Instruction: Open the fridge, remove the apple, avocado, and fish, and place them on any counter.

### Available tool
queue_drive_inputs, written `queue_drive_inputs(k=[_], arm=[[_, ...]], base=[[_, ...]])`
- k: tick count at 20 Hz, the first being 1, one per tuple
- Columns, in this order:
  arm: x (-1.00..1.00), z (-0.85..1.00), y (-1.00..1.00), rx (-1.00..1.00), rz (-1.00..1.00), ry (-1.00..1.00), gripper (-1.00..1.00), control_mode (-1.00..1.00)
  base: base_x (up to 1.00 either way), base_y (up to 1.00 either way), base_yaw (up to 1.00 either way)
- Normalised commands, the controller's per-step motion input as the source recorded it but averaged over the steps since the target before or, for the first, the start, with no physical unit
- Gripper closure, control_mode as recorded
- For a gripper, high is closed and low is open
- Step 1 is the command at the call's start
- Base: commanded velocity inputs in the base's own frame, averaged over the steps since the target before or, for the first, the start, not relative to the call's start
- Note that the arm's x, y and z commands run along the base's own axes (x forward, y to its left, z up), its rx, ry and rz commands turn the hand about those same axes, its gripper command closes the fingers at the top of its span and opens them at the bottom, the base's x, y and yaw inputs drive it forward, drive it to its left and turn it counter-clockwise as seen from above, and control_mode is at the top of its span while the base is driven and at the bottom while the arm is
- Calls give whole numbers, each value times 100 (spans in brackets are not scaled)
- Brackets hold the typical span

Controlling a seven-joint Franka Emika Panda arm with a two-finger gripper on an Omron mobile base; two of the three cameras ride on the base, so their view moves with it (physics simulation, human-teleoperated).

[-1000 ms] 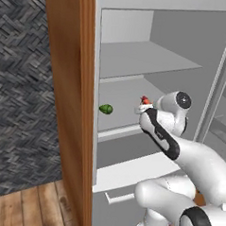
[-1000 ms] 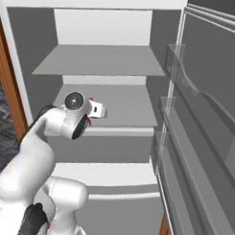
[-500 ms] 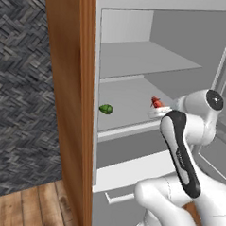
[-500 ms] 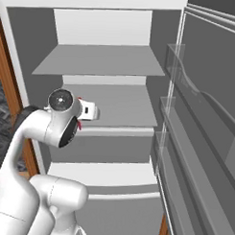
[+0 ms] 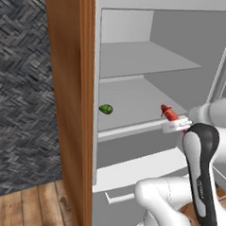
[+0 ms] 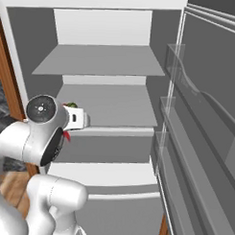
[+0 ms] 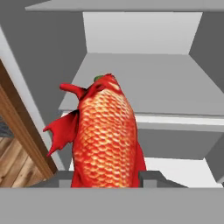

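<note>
- One fish [image 7: 105,135], red-orange and scaly, stands between the gripper [image 7: 105,176] fingers, which are closed on its body, just in front of the middle shelf [image 5: 134,99] edge.
- The avocado [image 5: 105,109] lies on that shelf, near its left side, well apart from the fish.
- The fridge [image 6: 111,66] stands open, door [image 6: 205,141] swung right.

In the hand view the fish [image 7: 104,140] hides most of the avocado [image 7: 99,78] and is cut off below. In the right base view the arm [image 6: 42,131] covers most of the fish, leaving a red sliver.
</note>
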Motion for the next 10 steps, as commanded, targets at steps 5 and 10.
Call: queue_drive_inputs(k=[5,10], arm=[[-48,30,0,0,1,0,100,-100],[-7,11,0,0,0,0,100,-100]], base=[[0,0,0],[0,0,0]])
